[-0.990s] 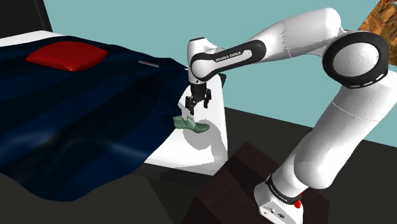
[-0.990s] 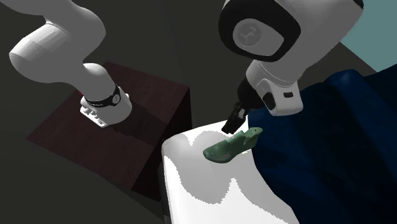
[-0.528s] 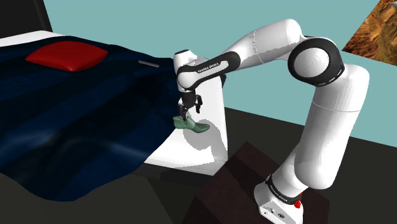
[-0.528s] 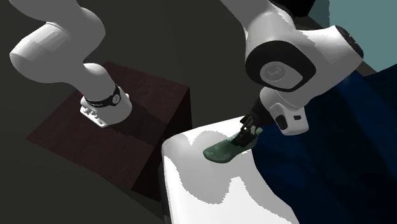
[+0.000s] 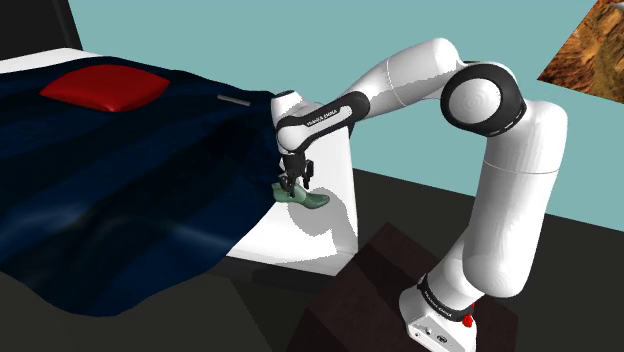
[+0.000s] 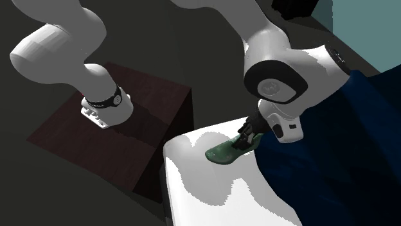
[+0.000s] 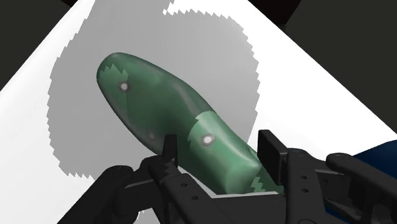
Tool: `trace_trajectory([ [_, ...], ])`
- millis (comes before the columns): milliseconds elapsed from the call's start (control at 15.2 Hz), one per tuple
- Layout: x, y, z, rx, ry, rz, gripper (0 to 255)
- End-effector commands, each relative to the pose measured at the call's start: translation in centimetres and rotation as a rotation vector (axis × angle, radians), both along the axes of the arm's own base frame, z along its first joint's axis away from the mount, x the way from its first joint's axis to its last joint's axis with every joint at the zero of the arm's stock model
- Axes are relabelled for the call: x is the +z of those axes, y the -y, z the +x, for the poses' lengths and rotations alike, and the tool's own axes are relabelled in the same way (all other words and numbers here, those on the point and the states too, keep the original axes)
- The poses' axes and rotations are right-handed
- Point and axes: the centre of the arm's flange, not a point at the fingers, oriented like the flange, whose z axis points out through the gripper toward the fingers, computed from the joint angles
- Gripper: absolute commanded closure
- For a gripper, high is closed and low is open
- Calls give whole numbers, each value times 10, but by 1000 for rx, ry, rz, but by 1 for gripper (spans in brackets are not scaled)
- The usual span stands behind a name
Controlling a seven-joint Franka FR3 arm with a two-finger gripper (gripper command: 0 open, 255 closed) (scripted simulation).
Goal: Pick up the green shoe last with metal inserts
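Observation:
A green shoe last [image 5: 305, 199] with small metal inserts lies on the bare white corner of a bed [image 5: 322, 238], beside the edge of a dark blue blanket [image 5: 120, 190]. My black gripper [image 5: 290, 183] is down over its heel end. In the wrist view the two fingers [image 7: 170, 151] stand apart on either side of the shoe last [image 7: 159, 105] at its heel, so the gripper [image 7: 219, 153] is not yet shut on it. From the second exterior view the shoe last [image 6: 225, 151] still rests on the white surface, its heel hidden under the gripper [image 6: 246, 136].
The blue blanket [image 6: 321, 160] covers most of the bed, with a red pillow [image 5: 105, 87] at the far end. The dark brown stand [image 6: 135, 138] sits close to the bed's white corner [image 6: 205, 192]. A teal wall [image 5: 420, 25] is behind.
The gripper came down from just above the shoe last onto its heel end, and its fingers have stayed apart, not yet closed on the heel. The shoe last has not moved.

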Motion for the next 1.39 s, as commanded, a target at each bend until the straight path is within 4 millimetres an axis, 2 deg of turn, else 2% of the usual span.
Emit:
trace_trajectory([
  [0, -1, 0, 0, 0, 0, 0, 255],
  [528, -1, 0, 0, 0, 0, 0, 255],
  [1320, 63, 0, 0, 0, 0, 0, 255],
])
